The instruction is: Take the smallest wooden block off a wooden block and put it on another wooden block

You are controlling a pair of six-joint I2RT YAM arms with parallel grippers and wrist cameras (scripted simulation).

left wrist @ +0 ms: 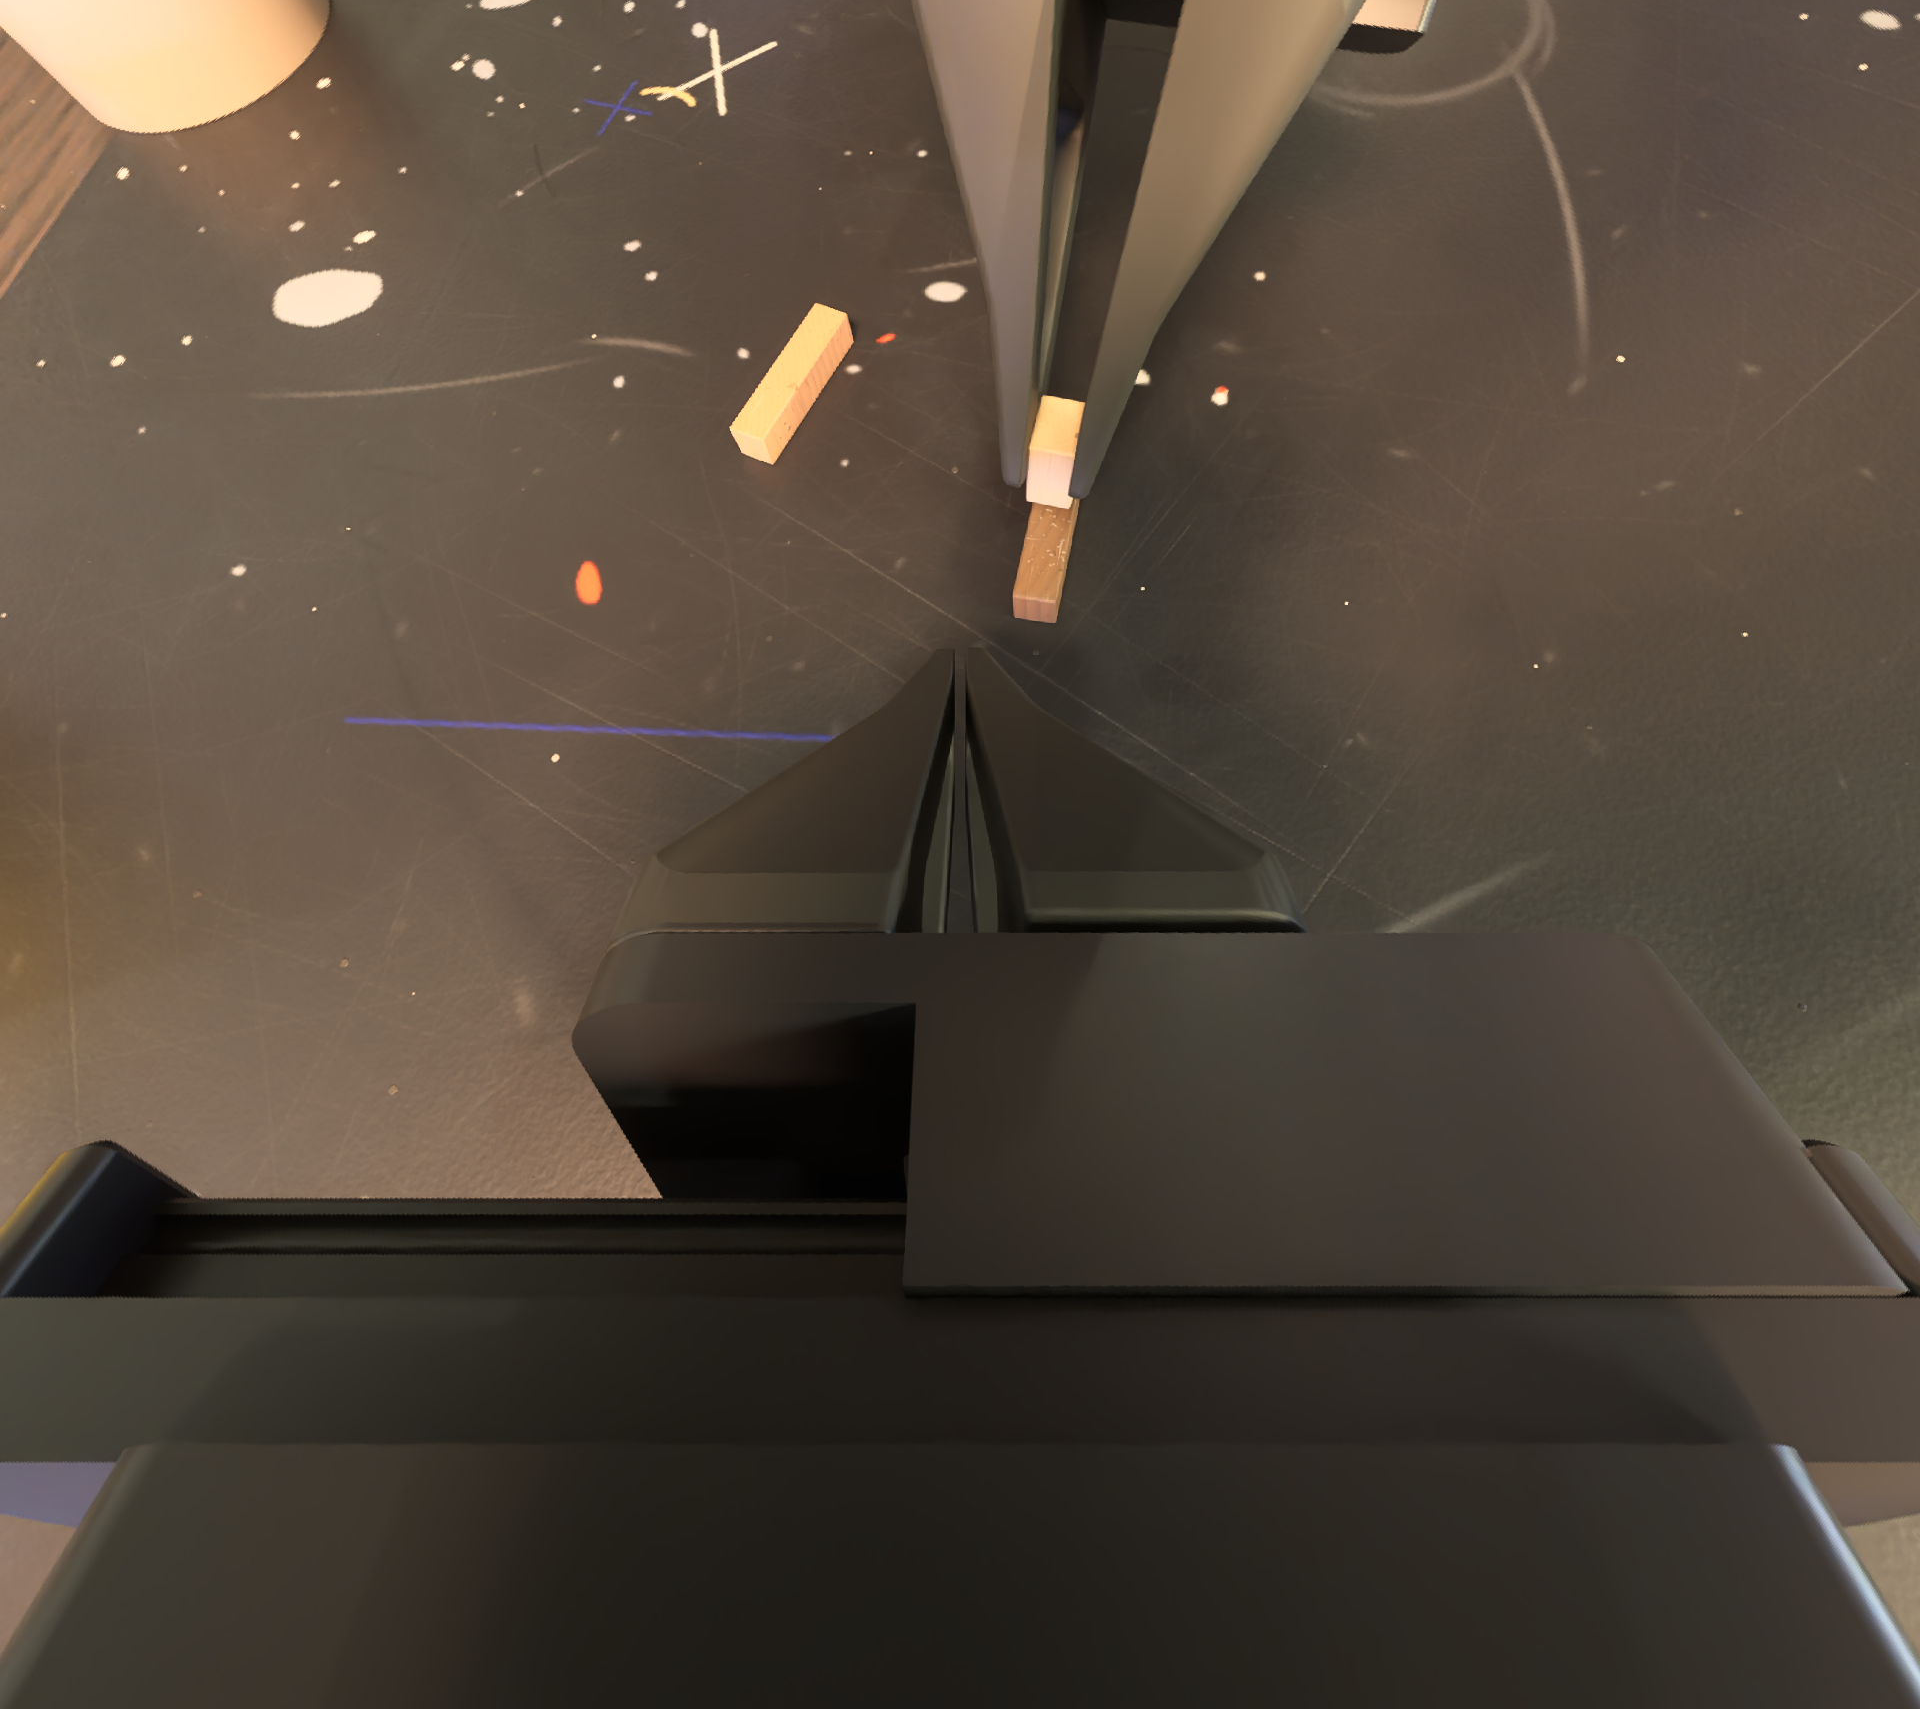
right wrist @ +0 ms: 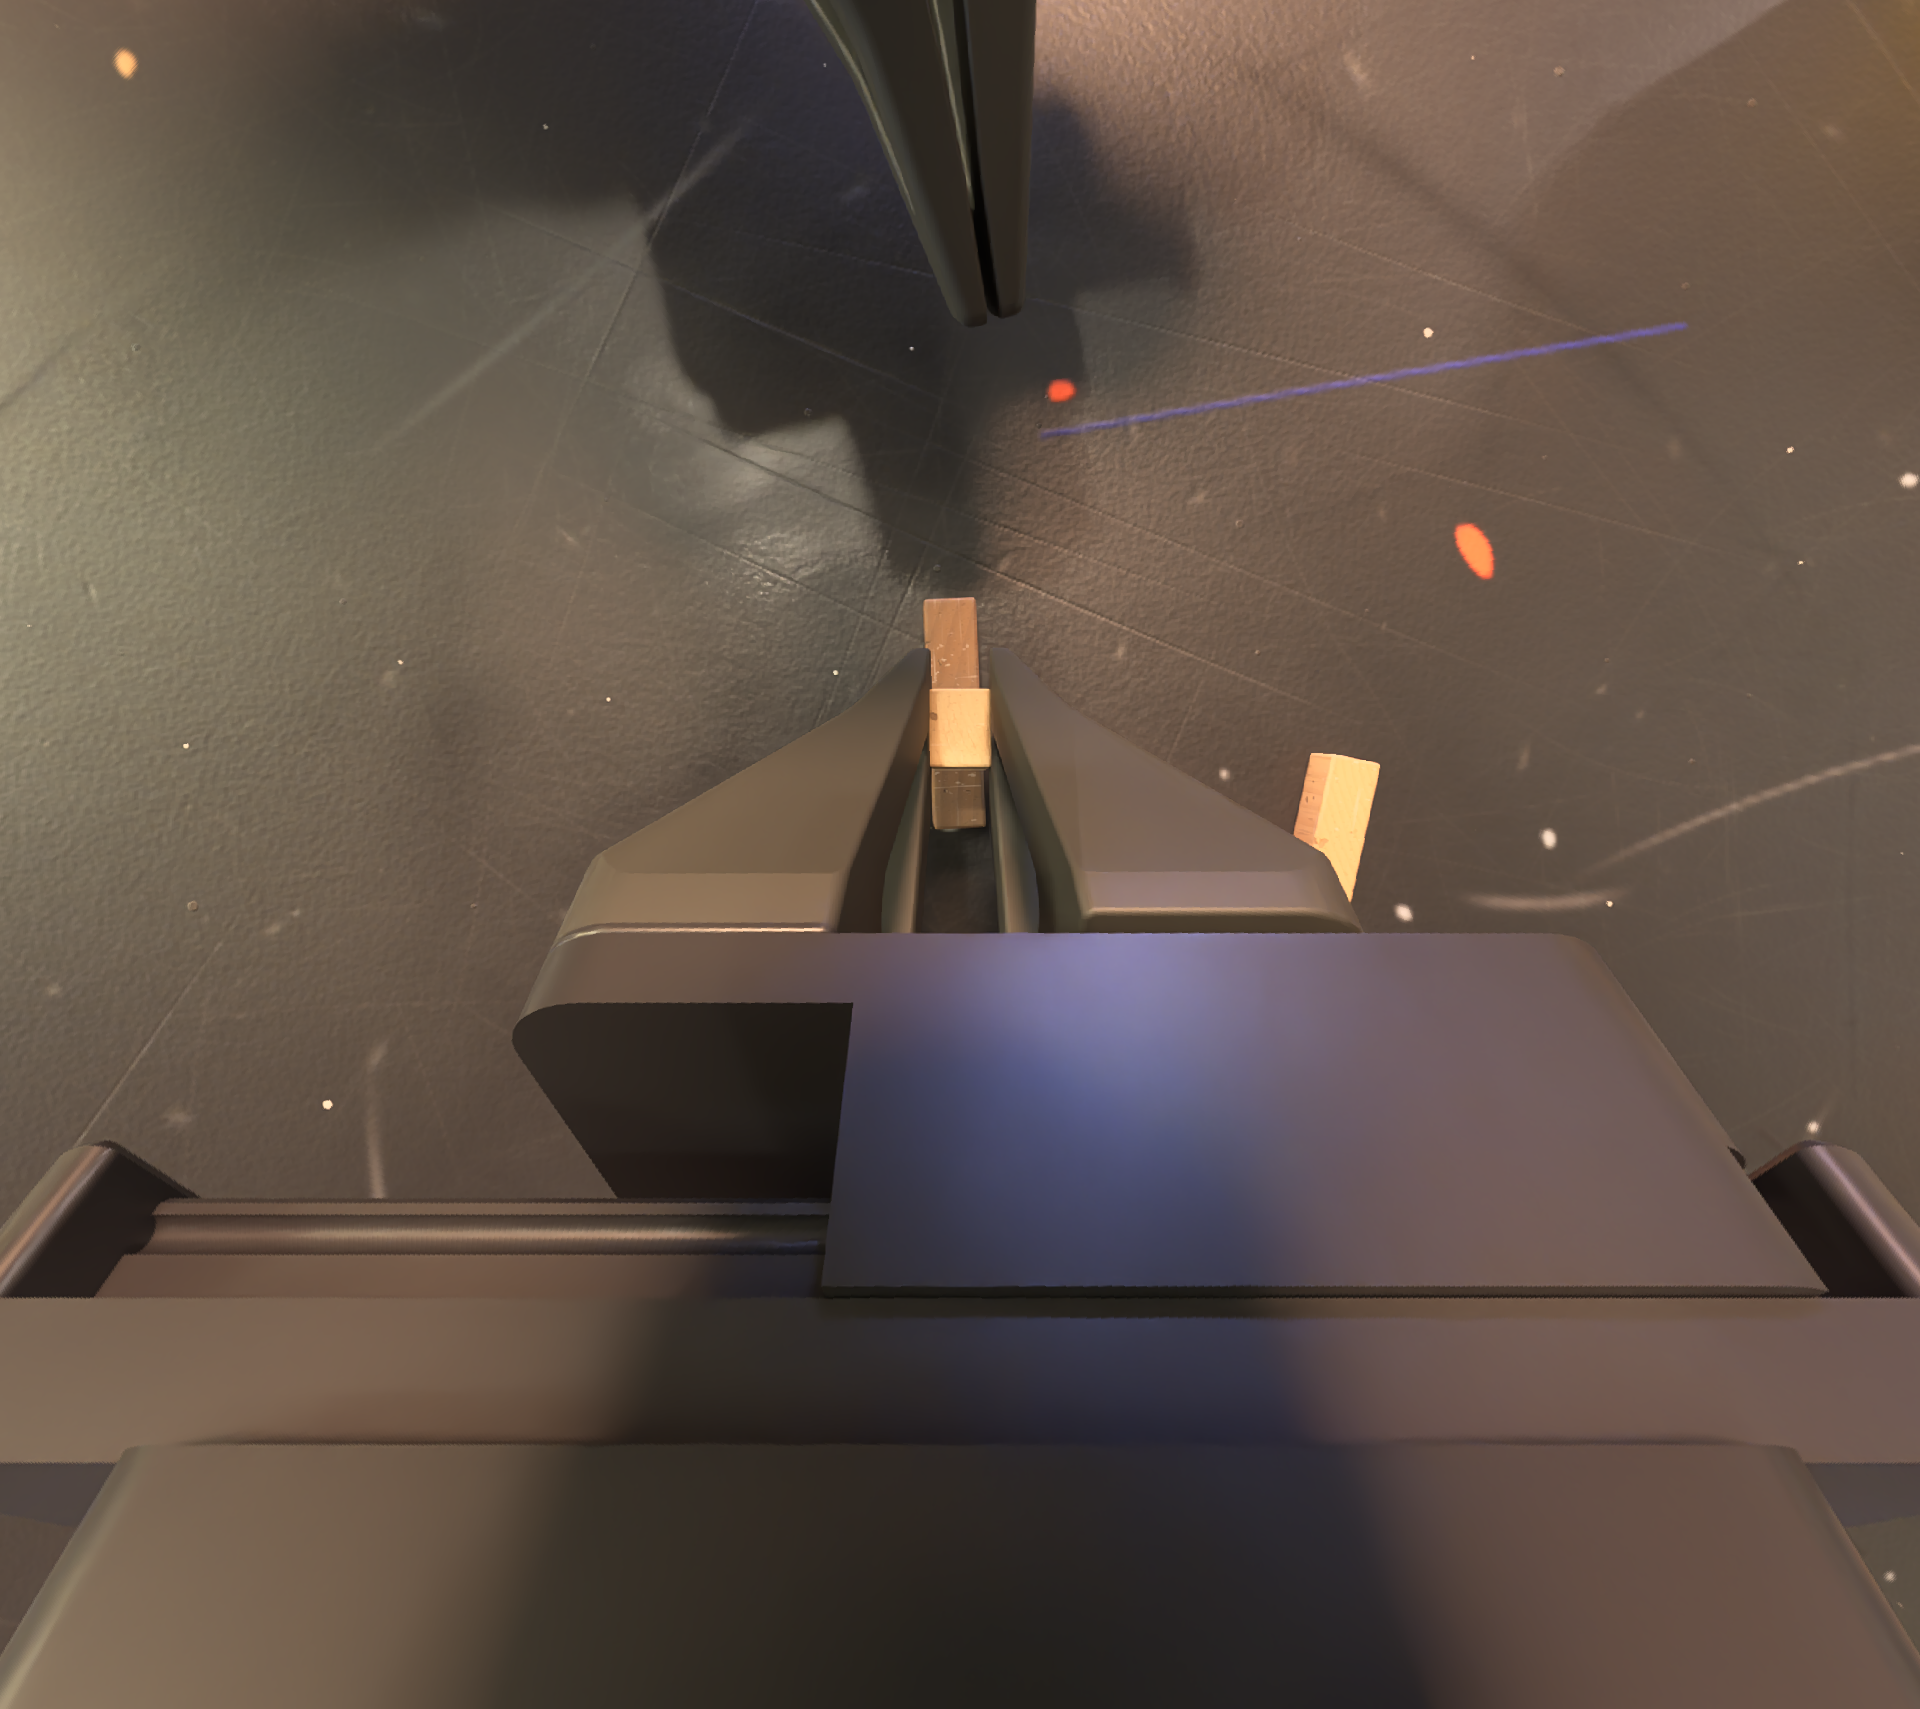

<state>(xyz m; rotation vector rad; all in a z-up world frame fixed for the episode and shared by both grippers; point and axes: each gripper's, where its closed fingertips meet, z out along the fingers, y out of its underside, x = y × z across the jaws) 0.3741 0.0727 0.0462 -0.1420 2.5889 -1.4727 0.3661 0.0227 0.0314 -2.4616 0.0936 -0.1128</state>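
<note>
Pinching the smallest block (right wrist: 958, 727) — right gripper (right wrist: 958, 672) hides the brown block's (right wrist: 951, 641) middle (left gripper (left wrist: 961, 651) closed, empty).

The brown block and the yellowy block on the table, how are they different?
The brown block is darker; the yellowy block is pale.

The brown block has a little cube on top, between the right gripper fingers; the yellowy block has nothing on it.

The brown block points along those fingers; the yellowy block lies slanted, off to one side.

Both are long wooden sticks lying flat.
</note>
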